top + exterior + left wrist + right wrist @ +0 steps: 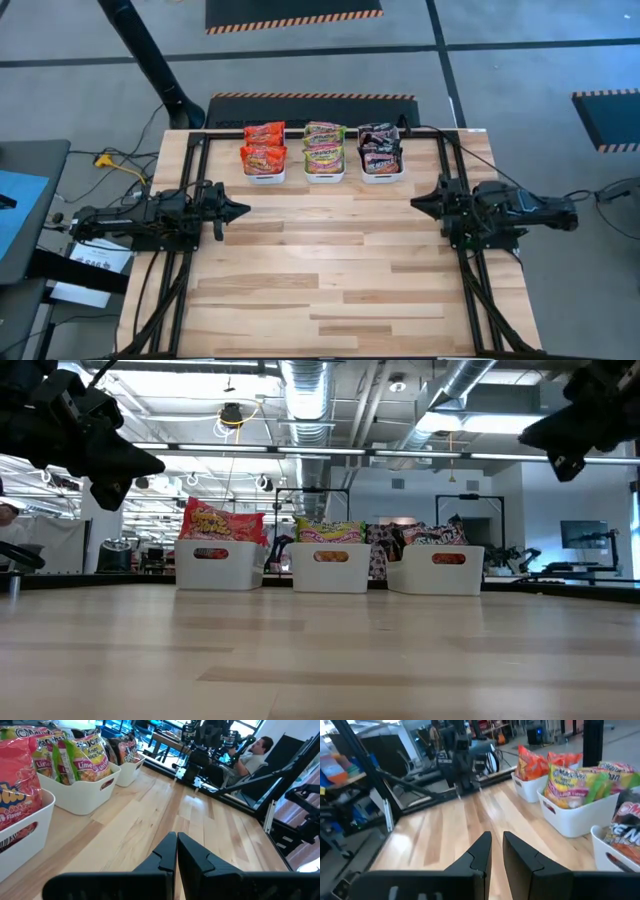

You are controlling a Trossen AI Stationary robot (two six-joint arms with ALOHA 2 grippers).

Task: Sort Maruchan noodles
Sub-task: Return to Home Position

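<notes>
Maruchan noodles (323,147) by colour in three white bins (324,179) — left tool (240,209) and right tool (417,203) closed, empty

I count three white bins along the far side: left bin (266,178), middle bin (325,178), right bin (382,179). The noodles come in three kinds, one per bin: red-orange packets (264,145), green-yellow packets (324,145), black packets (379,147). At least two show in each; stacked so close, I cannot tell the full number. Two grippers: left gripper (240,209), right gripper (416,203). One person (257,750) sits beyond.
</notes>
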